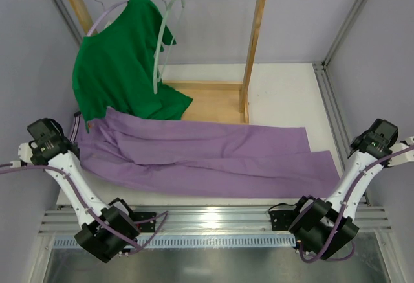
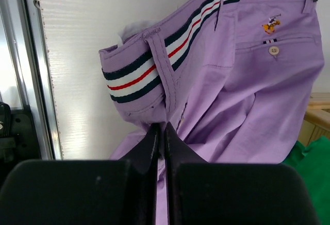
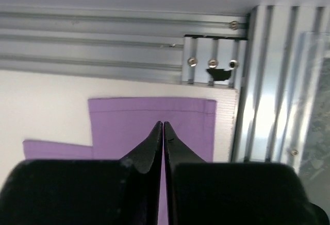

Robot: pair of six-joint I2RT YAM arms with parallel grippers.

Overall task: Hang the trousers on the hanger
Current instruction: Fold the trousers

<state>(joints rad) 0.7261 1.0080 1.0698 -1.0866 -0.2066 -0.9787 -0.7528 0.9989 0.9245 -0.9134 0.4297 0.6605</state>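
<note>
The lilac trousers [image 1: 207,153] lie spread across the table, with the waist at the left and the leg ends at the right. The striped waistband [image 2: 154,65] shows in the left wrist view. The pale grey-green hanger [image 1: 157,50] hangs empty on the wooden rack's rail, partly in front of the green shirt. My left gripper [image 1: 57,146] is shut, with its tips [image 2: 160,126] just at the bunched fabric below the waistband. The fabric is pinched between them. My right gripper [image 1: 370,146] is shut and empty above a trouser leg's hem [image 3: 154,113].
A wooden rack [image 1: 252,50] stands at the back. It holds a dark green T-shirt [image 1: 119,69] on a lavender hanger [image 1: 103,17]. The shirt's lower edge lies over the trousers. Aluminium frame rails [image 3: 258,81] run along the table's sides and near edge.
</note>
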